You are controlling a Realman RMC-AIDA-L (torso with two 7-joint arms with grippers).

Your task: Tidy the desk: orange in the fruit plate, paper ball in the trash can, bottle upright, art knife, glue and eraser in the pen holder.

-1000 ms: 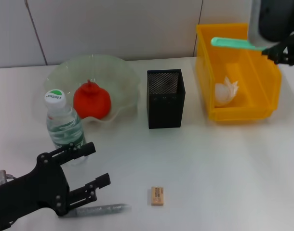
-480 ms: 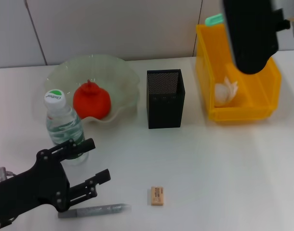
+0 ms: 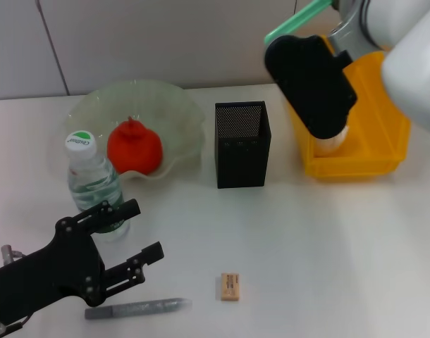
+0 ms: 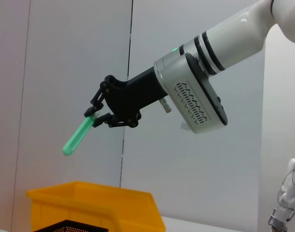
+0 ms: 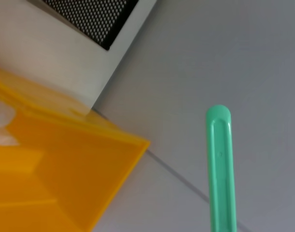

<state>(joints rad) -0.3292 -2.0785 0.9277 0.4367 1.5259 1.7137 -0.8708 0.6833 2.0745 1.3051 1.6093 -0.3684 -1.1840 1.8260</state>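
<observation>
The right gripper [image 4: 100, 112] is up high at the upper right of the head view, above the trash can [image 3: 381, 141]. Its fingers are closed on a green stick, the art knife [image 4: 79, 137], which pokes out and slants down. The paper ball [image 3: 333, 143] lies in the trash can, partly hidden by the arm. The left gripper [image 3: 135, 238] is at the lower left, fingers apart and holding nothing, just beside the upright bottle [image 3: 92, 182]. The orange [image 3: 134, 146] sits in the fruit plate [image 3: 174, 113]. The pen holder [image 3: 242, 144] stands in the middle. The eraser [image 3: 230, 286] and a grey pen [image 3: 136, 308] lie on the table near the bottom
</observation>
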